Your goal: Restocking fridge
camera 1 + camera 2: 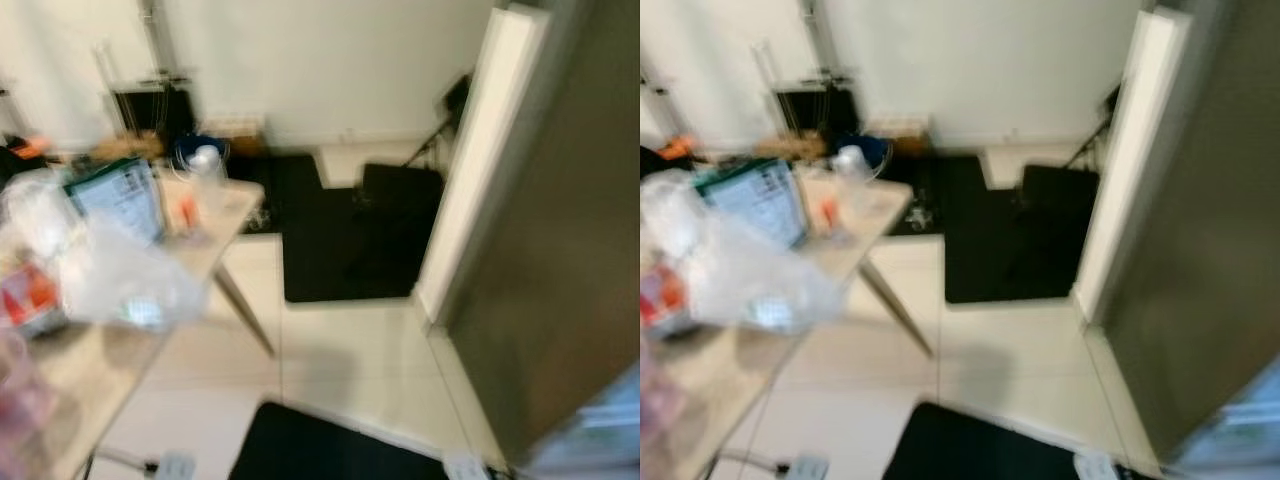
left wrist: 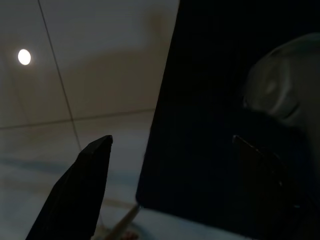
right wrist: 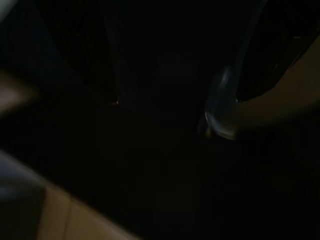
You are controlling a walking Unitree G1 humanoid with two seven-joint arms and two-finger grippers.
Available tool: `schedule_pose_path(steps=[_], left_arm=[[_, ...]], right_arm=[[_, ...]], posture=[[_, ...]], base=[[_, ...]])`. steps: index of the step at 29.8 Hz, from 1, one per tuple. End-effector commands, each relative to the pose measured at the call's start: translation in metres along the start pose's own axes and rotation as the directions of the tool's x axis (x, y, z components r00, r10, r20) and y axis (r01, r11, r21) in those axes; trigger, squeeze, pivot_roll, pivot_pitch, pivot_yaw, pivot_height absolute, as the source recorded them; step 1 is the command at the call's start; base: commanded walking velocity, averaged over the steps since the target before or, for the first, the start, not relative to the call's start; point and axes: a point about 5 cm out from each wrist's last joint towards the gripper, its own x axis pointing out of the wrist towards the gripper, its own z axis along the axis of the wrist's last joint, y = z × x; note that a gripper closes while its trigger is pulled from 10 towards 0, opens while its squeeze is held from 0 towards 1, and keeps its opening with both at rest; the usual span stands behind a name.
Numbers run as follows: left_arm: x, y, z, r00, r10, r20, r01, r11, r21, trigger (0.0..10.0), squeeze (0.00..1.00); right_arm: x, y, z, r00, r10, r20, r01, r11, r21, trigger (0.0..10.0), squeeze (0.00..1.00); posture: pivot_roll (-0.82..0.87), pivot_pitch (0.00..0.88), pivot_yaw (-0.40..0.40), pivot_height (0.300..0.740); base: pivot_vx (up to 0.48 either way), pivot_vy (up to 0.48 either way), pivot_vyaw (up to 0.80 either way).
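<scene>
fridge [image 1: 560,260]: its dark grey side stands close on my right, with a white upright edge [image 1: 480,150] along the front of it; everything in the head views is blurred.
table [image 1: 225,215]: pale top on my left, one slanted leg [image 1: 245,310] reaching down to the tiled floor [image 1: 340,350].
groceries: a clear plastic bag [image 1: 120,275] lies on the table, with a blue-and-white box [image 1: 120,195] standing behind it and a red-and-white packet [image 1: 30,295] at the near left; a clear bottle with a white cap [image 1: 205,165] stands toward the far corner of the table.
mats: one black mat [image 1: 350,235] lies on the floor between the table and the fridge, another black mat [image 1: 320,450] lies at my feet.
my left gripper [image 2: 170,185]: fingers spread apart, nothing between them; one black finger [image 2: 80,195] shows plainly over pale tiles, the other [image 2: 265,170] is faint against a black mat.
my right gripper: its wrist view is very dark, i cannot tell how the fingers stand; a curved shiny edge [image 3: 222,107] is all i can make out.
back wall [image 1: 330,60]: white, with a dark rack [image 1: 150,100] standing against it behind the table.
</scene>
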Motion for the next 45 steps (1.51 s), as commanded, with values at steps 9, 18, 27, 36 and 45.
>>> schedule_pose_path(steps=[9,18,27,36,45], left_arm=[[-0.0002,0.0023,0.0001,1.000,0.000,-0.001,0.000,1.000,0.008,10.0,0.00],[0.0000,-0.0010,-0.0010,1.000,-0.024,-0.015,0.024,1.000,0.010,10.0,0.00],[-0.0003,0.0000,-0.0033,1.000,-0.011,-0.019,0.011,1.000,-0.017,10.0,0.00],[-0.0003,-0.0001,-0.0037,1.000,-0.010,-0.021,0.010,1.000,-0.018,10.0,0.00],[-0.0003,-0.0003,-0.0040,1.000,-0.011,-0.023,0.010,1.000,-0.018,10.0,0.00]], right_arm=[[-0.0025,-0.0051,-0.0126,0.999,-0.022,-0.039,0.022,1.000,-0.005,10.0,0.00],[-0.0026,-0.0056,-0.0124,0.999,-0.023,-0.038,0.023,1.000,-0.004,10.0,0.00],[-0.0027,-0.0032,-0.0143,0.999,-0.010,-0.041,0.009,1.000,-0.010,10.0,0.00],[-0.0025,-0.0010,-0.0138,0.999,0.016,-0.042,-0.017,1.000,-0.026,10.0,0.00],[-0.0024,0.0006,-0.0140,0.999,0.034,-0.042,-0.035,0.999,-0.022,10.0,0.00]], posture=[[0.09,0.000,0.003,0.740],[0.09,0.000,0.002,0.740],[0.09,0.000,0.001,0.740],[0.09,0.000,0.000,0.740],[0.09,0.000,0.001,0.740]], base=[[0.000,0.000,0.71],[0.000,-0.315,0.00],[0.000,-0.086,0.00],[0.000,0.000,0.42],[0.000,0.000,0.80]])
